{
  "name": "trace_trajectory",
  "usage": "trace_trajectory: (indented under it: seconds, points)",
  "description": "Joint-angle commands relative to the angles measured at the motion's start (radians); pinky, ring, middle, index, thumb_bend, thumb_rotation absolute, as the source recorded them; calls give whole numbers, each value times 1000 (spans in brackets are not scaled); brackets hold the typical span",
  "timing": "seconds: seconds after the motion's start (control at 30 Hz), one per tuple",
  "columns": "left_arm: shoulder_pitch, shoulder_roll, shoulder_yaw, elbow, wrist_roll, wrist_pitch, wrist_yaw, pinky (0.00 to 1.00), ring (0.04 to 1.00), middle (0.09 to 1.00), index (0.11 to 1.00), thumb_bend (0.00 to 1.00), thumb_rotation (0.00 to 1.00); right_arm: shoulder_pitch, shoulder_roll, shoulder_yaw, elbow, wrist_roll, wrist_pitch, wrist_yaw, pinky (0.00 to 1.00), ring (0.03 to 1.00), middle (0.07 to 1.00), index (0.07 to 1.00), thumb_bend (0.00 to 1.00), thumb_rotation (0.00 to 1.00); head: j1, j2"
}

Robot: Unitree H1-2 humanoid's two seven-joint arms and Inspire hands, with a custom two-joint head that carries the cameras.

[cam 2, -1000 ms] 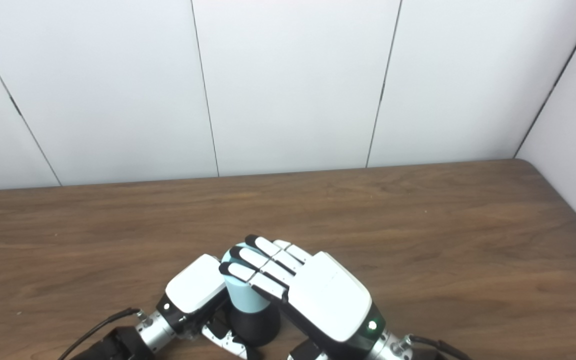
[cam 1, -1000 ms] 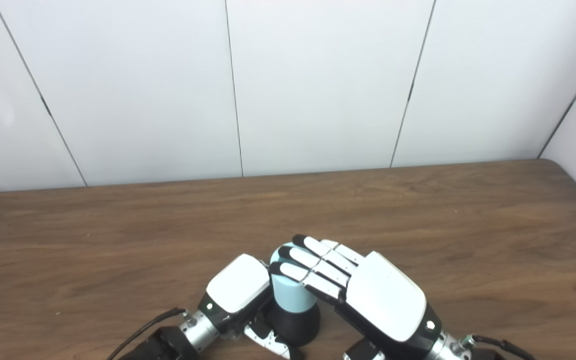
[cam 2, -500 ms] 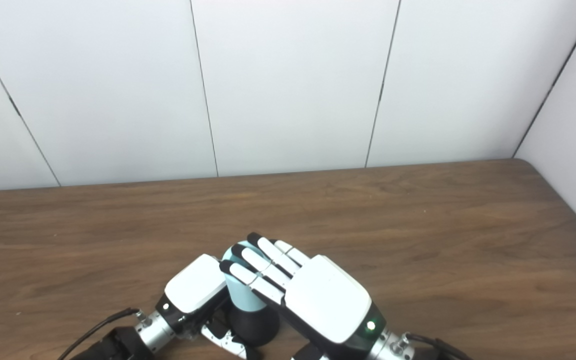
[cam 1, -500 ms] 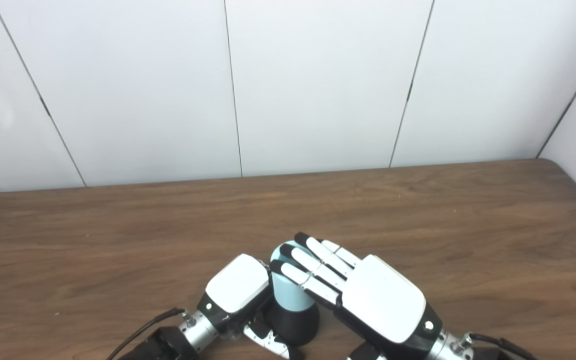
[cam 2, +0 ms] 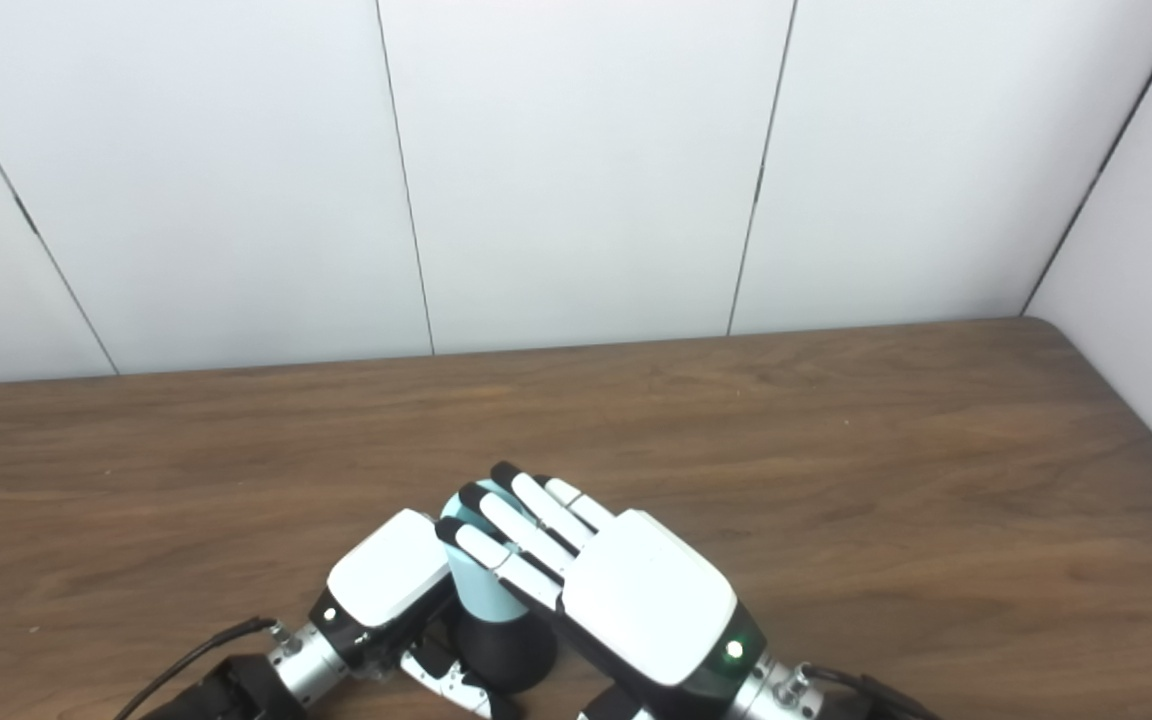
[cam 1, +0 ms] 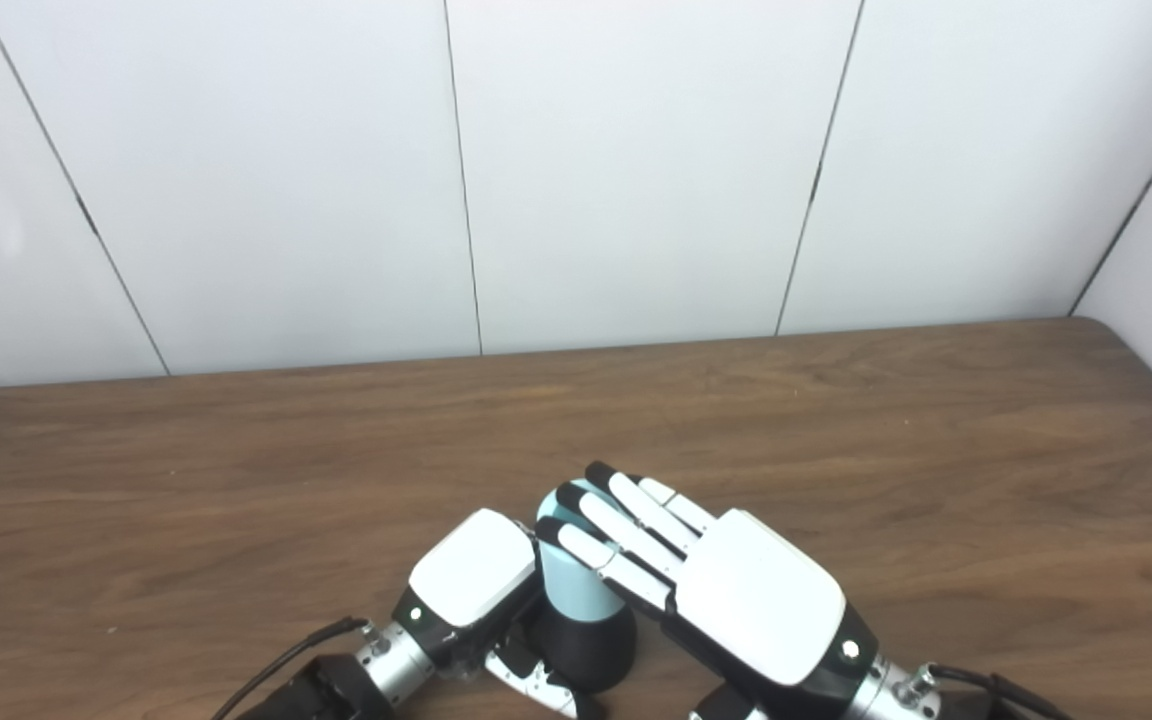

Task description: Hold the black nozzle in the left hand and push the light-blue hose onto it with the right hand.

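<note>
Light-blue hose (cam 1: 574, 590) sits on black nozzle (cam 1: 586, 650), left hand (cam 1: 471, 580) gripping, right hand (cam 1: 726, 590) flat atop.

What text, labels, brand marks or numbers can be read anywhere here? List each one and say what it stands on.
None can be read. The backs of the left hand and right hand are plain white, the light-blue hose and black nozzle carry no print, and the wooden table and white wall panels show no sign.
</note>
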Motion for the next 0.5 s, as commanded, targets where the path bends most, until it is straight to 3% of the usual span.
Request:
trace_trajectory:
  seconds: [0.0, 0.2, 0.37, 0.47]
  points:
    - [90, 26, -83, 63, 76, -18, -154, 264, 279, 395, 507, 513, 0, 34, -33, 29, 61, -23, 8, 118, 926, 994, 993, 950, 761, 1000, -1, 1]
    - [91, 25, -81, 66, 73, -21, -148, 279, 293, 396, 512, 514, 0, 37, -31, 28, 64, 15, 9, 106, 904, 984, 981, 933, 773, 968, -1, 1]
    - [88, 26, -84, 65, 74, -18, -160, 270, 283, 397, 506, 513, 0, 42, -26, 27, 85, 62, -11, 39, 819, 923, 916, 859, 805, 880, -1, 1]
    - [86, 28, -85, 63, 76, -17, -163, 281, 296, 400, 510, 513, 0, 42, -28, 31, 94, 68, -12, 17, 819, 915, 906, 845, 812, 860, -3, 0]
